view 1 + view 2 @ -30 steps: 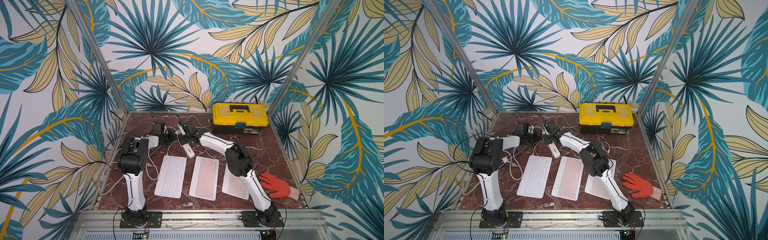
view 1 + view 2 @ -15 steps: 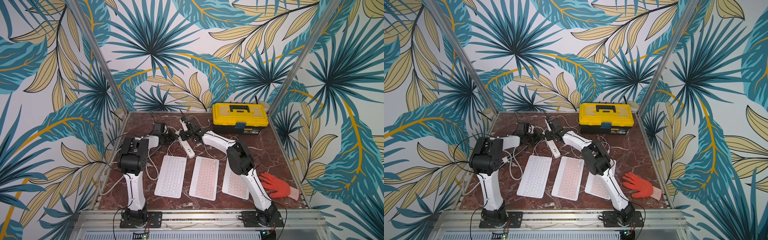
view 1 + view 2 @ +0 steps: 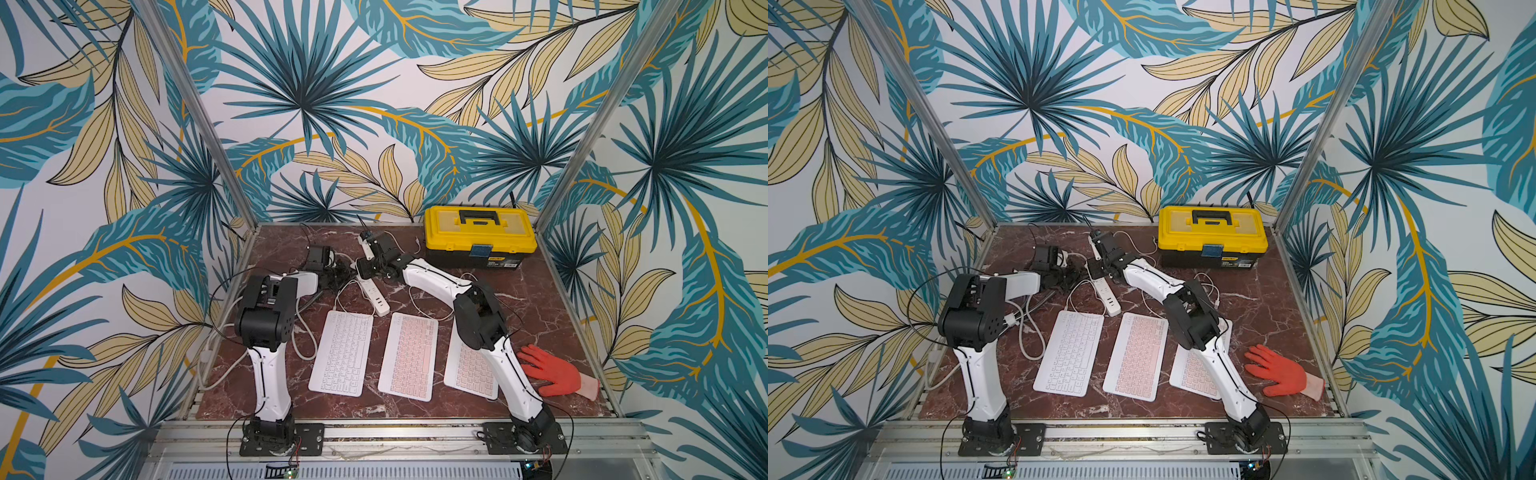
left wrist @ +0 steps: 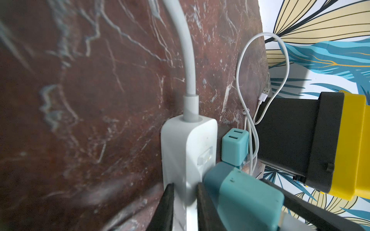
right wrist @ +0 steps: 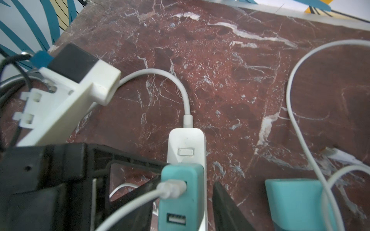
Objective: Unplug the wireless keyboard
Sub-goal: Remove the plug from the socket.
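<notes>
While the red-brown marble table (image 3: 552,282) carries three slim wireless keyboards side by side in its near half, one white (image 3: 341,353) and two pink-keyed (image 3: 409,357), the long white plastic power strip (image 3: 376,297) lies just behind them. The left gripper (image 4: 184,204) pinches this strip across its width. The right gripper (image 3: 365,270) stands spread on both sides of the small teal USB charger (image 5: 180,200) plugged in the strip, with a thin white cable (image 5: 136,202) inserted in it.

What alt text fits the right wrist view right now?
A teal USB charger sits plugged into a white power strip, with a white cable in one port, between the right gripper's open jaws. A second teal charger sits nearby.
</notes>
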Robot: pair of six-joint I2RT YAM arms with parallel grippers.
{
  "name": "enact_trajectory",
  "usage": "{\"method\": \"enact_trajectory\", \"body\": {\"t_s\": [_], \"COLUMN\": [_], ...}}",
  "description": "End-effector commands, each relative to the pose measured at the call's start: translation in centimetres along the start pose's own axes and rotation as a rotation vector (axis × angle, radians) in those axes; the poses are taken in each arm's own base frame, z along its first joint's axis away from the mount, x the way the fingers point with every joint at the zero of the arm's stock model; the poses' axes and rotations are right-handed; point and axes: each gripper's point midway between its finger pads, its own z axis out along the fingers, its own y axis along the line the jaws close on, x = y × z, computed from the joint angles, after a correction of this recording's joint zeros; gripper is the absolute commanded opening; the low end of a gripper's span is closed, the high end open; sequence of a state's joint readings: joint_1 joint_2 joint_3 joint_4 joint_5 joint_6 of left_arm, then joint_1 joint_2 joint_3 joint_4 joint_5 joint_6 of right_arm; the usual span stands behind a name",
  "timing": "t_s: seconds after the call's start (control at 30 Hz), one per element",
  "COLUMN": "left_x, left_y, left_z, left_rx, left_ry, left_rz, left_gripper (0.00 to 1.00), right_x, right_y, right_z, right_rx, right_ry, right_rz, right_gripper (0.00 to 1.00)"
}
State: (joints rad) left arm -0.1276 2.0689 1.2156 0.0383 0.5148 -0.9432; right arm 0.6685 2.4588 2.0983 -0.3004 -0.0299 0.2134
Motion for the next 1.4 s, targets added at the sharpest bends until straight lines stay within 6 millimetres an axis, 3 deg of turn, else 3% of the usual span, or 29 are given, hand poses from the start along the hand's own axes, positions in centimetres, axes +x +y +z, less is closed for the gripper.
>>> {"method": "enact_trajectory", "body": {"t_s": [0.0, 0.2, 0.5, 0.83, 1.0, 1.13, 1.37], "left_x": [8.0, 8.0, 8.3, 8.3, 8.1, 8.1, 8.2], "left_y": [9.4, 9.2, 9.4, 9.6, 9.4, 9.4, 9.3], "left_z": [1.6, 1.5, 1.5, 1.5, 1.4, 1.5, 1.3], "left_rx": [-0.301, -0.295, -0.299, -0.302, -0.299, -0.3, -0.3], "left_ry": [0.206, 0.208, 0.214, 0.213, 0.21, 0.208, 0.208], "left_rz": [-0.139, -0.134, -0.136, -0.137, -0.134, -0.134, -0.134], "left_gripper": [0.21, 0.21, 0.22, 0.22, 0.22, 0.22, 0.22], "right_x": [3.2, 3.3, 1.6, 3.2, 3.1, 3.7, 3.6], "right_y": [-0.4, -0.4, -0.2, 0.1, -0.2, -0.3, -0.1], "right_z": [1.1, 1.7, 2.0, 2.8, 2.1, 1.9, 2.0], "right_rx": [0.036, 0.044, 0.047, 0.03, 0.054, 0.058, 0.054], "right_ry": [0.094, 0.092, 0.064, 0.143, 0.152, 0.175, 0.164], "right_rz": [0.019, 0.027, 0.024, 0.044, 0.04, 0.045, 0.046], "right_gripper": [0.5, 0.49, 0.48, 0.35, 0.48, 0.5, 0.35]}}
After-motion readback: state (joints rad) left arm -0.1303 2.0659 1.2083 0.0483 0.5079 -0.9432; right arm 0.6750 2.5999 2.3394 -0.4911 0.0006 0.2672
